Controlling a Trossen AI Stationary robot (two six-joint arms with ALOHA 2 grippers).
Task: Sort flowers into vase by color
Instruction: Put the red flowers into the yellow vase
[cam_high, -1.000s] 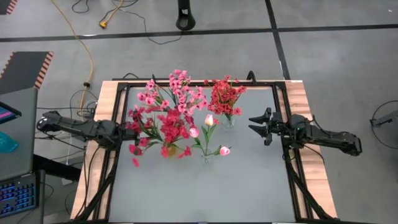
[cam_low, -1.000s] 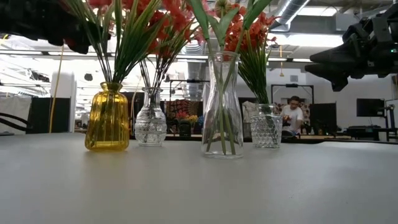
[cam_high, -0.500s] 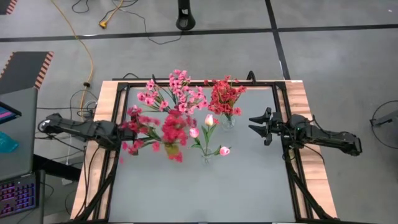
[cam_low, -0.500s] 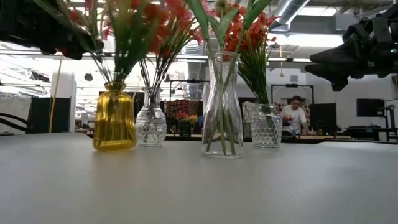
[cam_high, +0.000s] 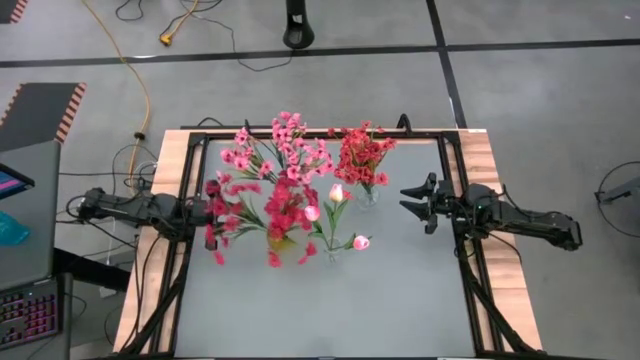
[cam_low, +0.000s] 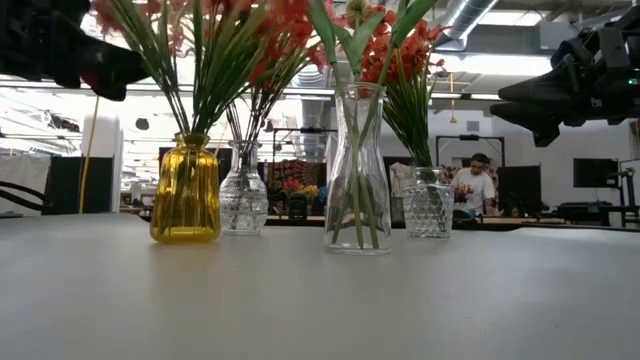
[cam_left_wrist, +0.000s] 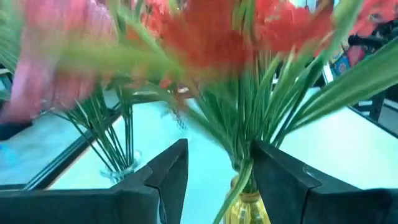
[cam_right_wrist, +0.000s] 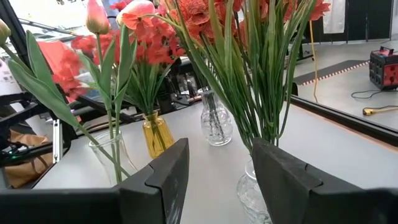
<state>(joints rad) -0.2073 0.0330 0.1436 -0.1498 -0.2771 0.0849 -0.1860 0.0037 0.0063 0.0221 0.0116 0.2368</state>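
Observation:
Four vases stand on the grey table, each holding flowers. A yellow vase (cam_low: 185, 190) holds magenta-red sprigs (cam_high: 285, 205). A round clear vase (cam_low: 243, 195) holds pink sprigs (cam_high: 285, 150). A tall clear vase (cam_low: 357, 170) holds pale tulip buds (cam_high: 336, 192). A small cut-glass vase (cam_low: 428, 208) holds red sprigs (cam_high: 362, 155). My left gripper (cam_high: 207, 213) is open and level at the left edge of the magenta bunch; the green stems (cam_left_wrist: 249, 137) show beyond its fingers. My right gripper (cam_high: 408, 198) is open, right of the red bunch, with nothing between its fingers. My left gripper stands level among the outermost blossoms (cam_high: 220, 215) of the yellow vase's bunch, coming from the table's left. Whether a finger touches a sprig, I cannot tell. Nothing sits pinched between the fingers.
A black frame (cam_high: 190, 250) runs round the table top on a wooden border. The grey surface toward the near edge (cam_high: 330, 310) holds nothing. In the room behind, a person (cam_low: 470, 185) sits at a desk.
My left gripper has drawn back toward the table's left edge and sunk a little, staying open. The magenta bunch swung toward it, then sprang back upright. The yellow vase rocked and slid a little toward the table's right.

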